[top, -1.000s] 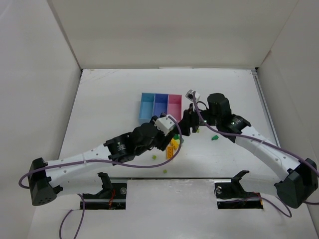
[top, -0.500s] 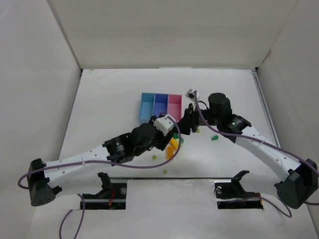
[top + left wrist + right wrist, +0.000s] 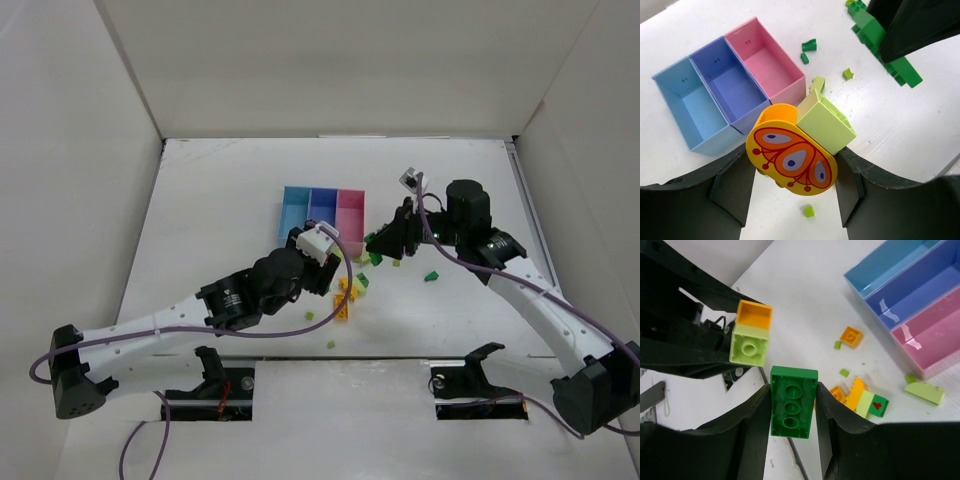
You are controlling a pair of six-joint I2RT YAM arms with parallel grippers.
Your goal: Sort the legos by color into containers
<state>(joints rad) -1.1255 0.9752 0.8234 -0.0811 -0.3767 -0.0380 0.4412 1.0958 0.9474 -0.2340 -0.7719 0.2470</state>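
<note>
Your left end effector (image 3: 791,176) grips an orange butterfly piece (image 3: 790,160) stuck to a lime brick (image 3: 825,122) near the tray (image 3: 791,93). Dropped together, colours mix. Your right end effector (image 3: 792,412) pinches a green brick (image 3: 792,400) close by, so the arms could clash.

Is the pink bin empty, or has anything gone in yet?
Empty. The left wrist view shows the pink bin with a bare floor; the small dark green pieces lie outside it on the table.

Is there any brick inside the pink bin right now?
No: in the left wrist view the pink bin shows only a bare floor, and the nearest dark green bits lie outside its wall.
</note>
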